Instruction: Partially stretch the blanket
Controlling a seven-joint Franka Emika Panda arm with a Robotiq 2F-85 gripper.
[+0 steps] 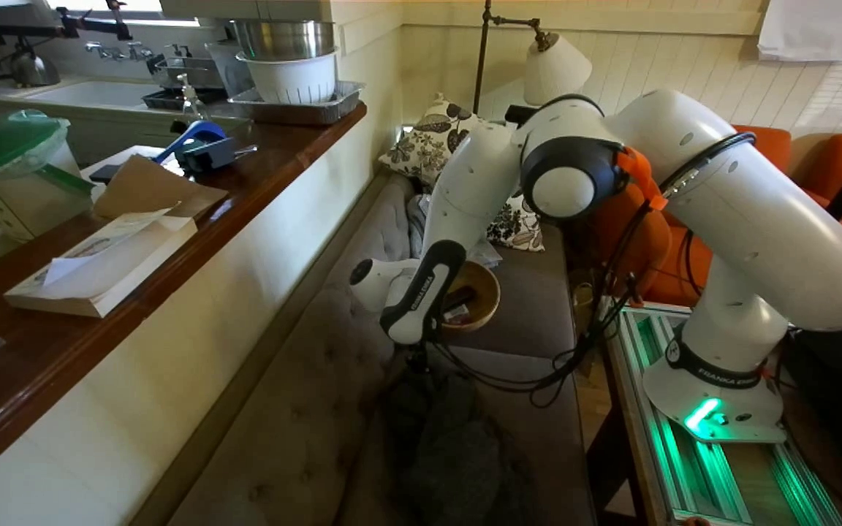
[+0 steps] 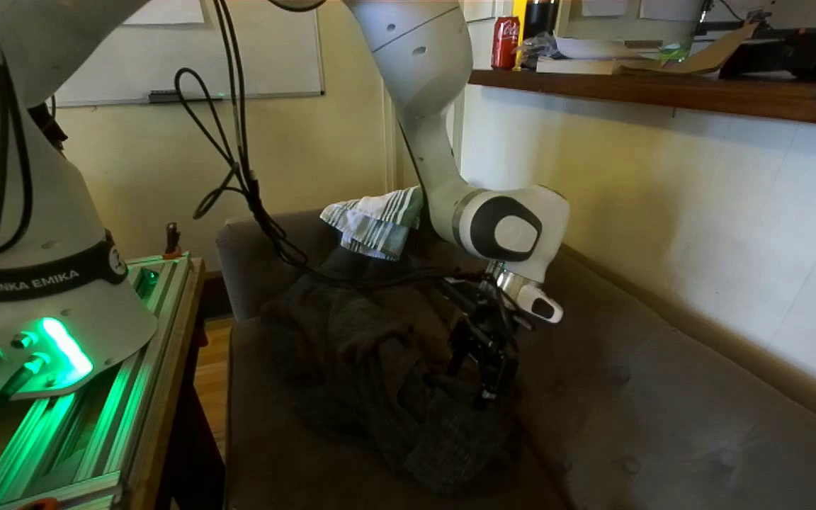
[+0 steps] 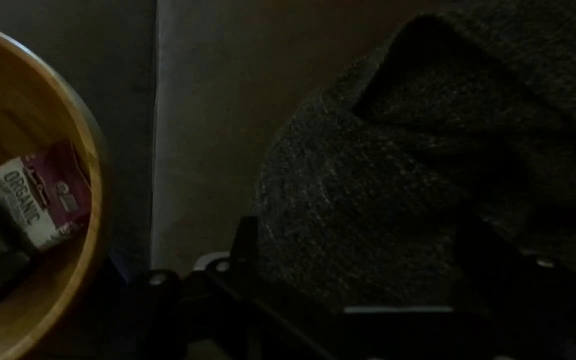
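Note:
The blanket, a dark grey rumpled cloth, lies in a heap on the sofa seat. An exterior view shows the blanket just below and in front of the hand, very dark there. My gripper points down at the heap's edge beside the backrest. Its two fingers stand wide apart in the wrist view, where the gripper has woolly blanket showing below and between the fingertips. Nothing looks pinched. Whether the tips touch the cloth is too dark to tell. A raised fold sits toward the upper right of that view.
A round wooden bowl with packets inside stands on the seat behind the hand; its rim is close by in the wrist view. The tufted backrest runs alongside. A striped cloth hangs on the sofa's end. Cables droop from the arm.

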